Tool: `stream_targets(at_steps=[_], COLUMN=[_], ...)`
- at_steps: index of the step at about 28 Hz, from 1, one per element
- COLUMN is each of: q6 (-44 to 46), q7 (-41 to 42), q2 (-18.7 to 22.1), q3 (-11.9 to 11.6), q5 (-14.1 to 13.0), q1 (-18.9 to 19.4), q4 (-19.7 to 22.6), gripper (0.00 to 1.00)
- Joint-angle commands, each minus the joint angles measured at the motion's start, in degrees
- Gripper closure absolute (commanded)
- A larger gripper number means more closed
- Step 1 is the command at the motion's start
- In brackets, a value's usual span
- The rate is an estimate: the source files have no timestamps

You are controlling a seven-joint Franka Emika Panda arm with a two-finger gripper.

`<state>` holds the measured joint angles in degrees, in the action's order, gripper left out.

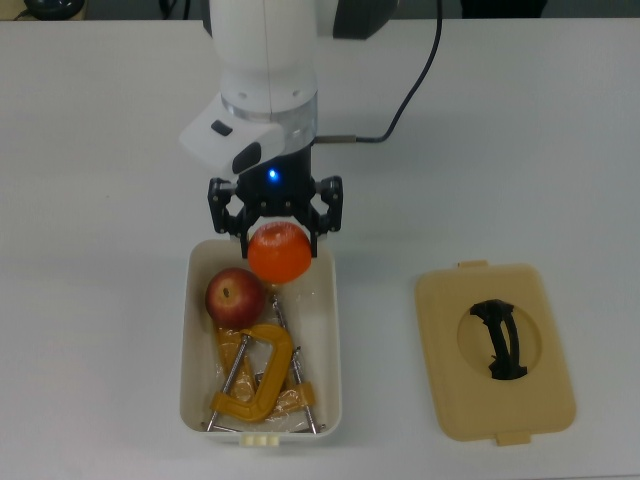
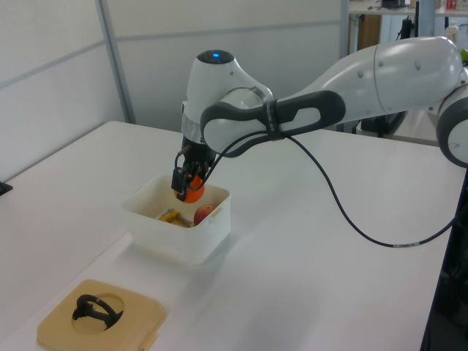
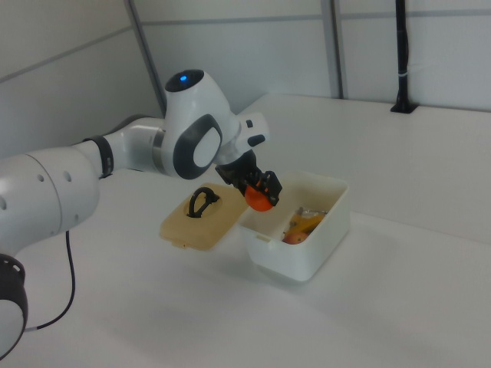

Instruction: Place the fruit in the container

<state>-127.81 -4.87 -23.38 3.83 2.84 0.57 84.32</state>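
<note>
Big white worktop [image 1: 100, 150] filling the frame, and across it reaches the glossy white arm [image 2: 365, 80], its smooth rounded shells dominating the upper middle of the top view. Right of centre, low in the top view, lies the flat tan lid [image 1: 495, 350] with its black handle, well apart from the action. Centre-low sits the container [image 1: 333, 330], a white rectangular tub, rounded corners, thin plastic walls. Inside it, yellow-orange metal clamps [image 1: 262, 385] in the lower half, hard and angular, and the apple [image 1: 234, 296] tucked in the upper left corner, dark red, matte with yellowish patches. And here's the orange fruit [image 1: 280, 251], clenched in the gripper [image 1: 277, 222], hanging over the container's upper rim, above the open space beside the apple. It looks smooth, round, probably light and a touch slippery, so a grasp across its widest middle seems the safest hold. Release low, I'd say: round fruit rolls, and those clamps look unforgiving.
</note>
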Motion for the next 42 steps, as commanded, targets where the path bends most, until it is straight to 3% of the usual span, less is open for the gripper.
stream_targets(at_steps=[1, 3, 6, 7, 12, 24, 42], q6=[-2.36, -2.18, -1.57, -1.22, 4.40, 16.53, 19.18], q7=[-2.25, -2.25, -2.34, -2.25, -2.25, -1.29, 4.43], q2=[-0.70, -0.70, -0.61, -0.61, -0.26, 2.81, 2.99], q3=[-1.01, -1.28, -1.37, -1.37, -2.15, -2.24, -2.42], q5=[0.50, 0.50, 0.50, 0.58, 1.90, 1.64, 1.99], q1=[0.22, 0.04, -0.48, -0.48, -0.66, -3.03, -3.21], q4=[0.59, 0.76, 1.81, 1.99, 1.56, 0.85, 0.85], gripper=[0.67, 0.60, 0.03, 0.00, 0.00, 0.00, 0.00])
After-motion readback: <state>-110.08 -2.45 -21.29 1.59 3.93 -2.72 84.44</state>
